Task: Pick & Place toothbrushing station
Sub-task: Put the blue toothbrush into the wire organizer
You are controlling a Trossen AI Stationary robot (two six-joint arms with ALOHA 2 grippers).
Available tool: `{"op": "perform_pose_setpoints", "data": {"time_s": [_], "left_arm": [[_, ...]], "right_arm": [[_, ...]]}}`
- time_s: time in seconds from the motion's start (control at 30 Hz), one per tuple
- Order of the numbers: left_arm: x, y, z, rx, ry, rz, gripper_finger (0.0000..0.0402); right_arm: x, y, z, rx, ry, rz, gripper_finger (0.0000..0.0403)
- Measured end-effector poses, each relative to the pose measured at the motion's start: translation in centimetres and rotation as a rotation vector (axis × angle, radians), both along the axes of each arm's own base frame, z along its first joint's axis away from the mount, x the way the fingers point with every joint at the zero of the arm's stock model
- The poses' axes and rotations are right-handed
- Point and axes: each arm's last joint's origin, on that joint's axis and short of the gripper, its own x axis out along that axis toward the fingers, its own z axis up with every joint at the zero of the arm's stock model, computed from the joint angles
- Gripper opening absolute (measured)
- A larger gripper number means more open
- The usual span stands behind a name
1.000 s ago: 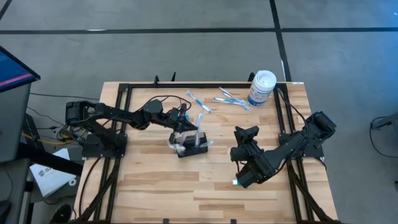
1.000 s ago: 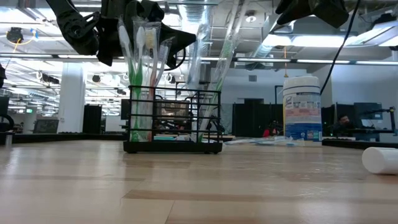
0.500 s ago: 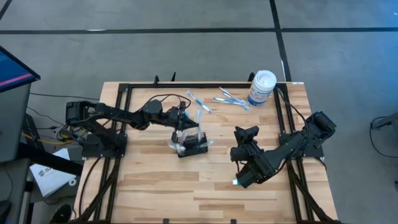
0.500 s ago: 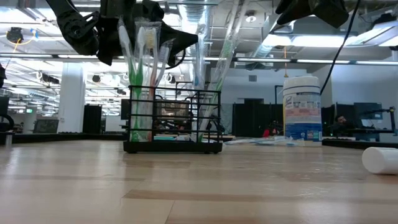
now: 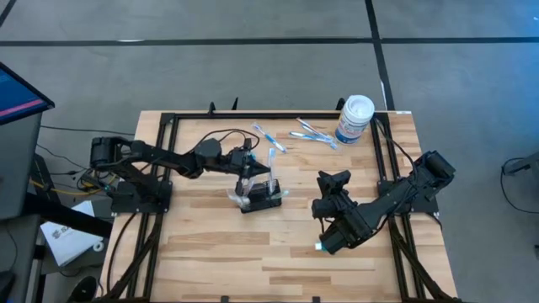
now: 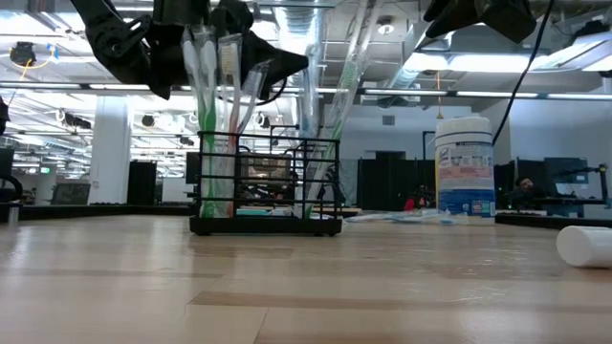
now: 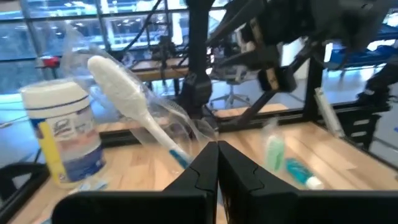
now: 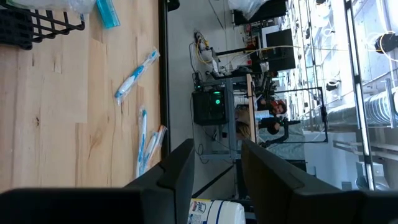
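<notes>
The toothbrushing station (image 5: 261, 199), a small black wire-mesh holder, stands on its base mid-table (image 6: 268, 186). Several wrapped toothbrushes stand in it, their heads up. My left gripper (image 5: 251, 174) reaches in level from the table's left and is shut, with its tips beside a white toothbrush (image 7: 121, 84) in a clear wrapper. My right gripper (image 5: 331, 179) hovers open to the right of the holder, with nothing between its fingers (image 8: 211, 168). My left gripper's shut fingertips (image 7: 208, 163) meet the clear wrapper (image 7: 189, 127) of the white toothbrush, high up, where its neck meets the handle. They come level from the table's left. I cannot tell whether the wrapper is pinched between them. The toothbrush leans with its head up and its lower end hidden behind the fingers.
A white round canister (image 5: 354, 118) stands at the far right corner. Loose wrapped toothbrushes (image 5: 313, 133) lie on the table near it, and one more (image 5: 268, 139) lies left of them. A small white tube (image 6: 585, 246) lies near my right arm. A black frame (image 5: 173, 118) edges the table.
My left gripper has rolled a little in place at the holder and stayed shut. The heads of the toothbrushes standing in the holder's left end have shifted slightly. The holder has stayed where it was.
</notes>
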Motion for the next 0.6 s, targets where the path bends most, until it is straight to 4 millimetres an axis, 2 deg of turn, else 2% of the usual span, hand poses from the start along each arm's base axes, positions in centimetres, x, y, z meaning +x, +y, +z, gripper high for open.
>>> {"op": "perform_pose_setpoints", "data": {"time_s": [0.33, 0.6], "left_arm": [[0.34, 0.24, -1.09, 0.009, 0.040, 0.052, 0.0000], [0.26, 0.27, -0.47, 0.028, 0.003, 0.066, 0.0000]], "right_arm": [[0.01, -0.01, 0.00, 0.000, -0.001, 0.000, 0.0121], [0.23, -0.41, -0.01, 0.010, 0.002, -0.019, 0.0122]]}}
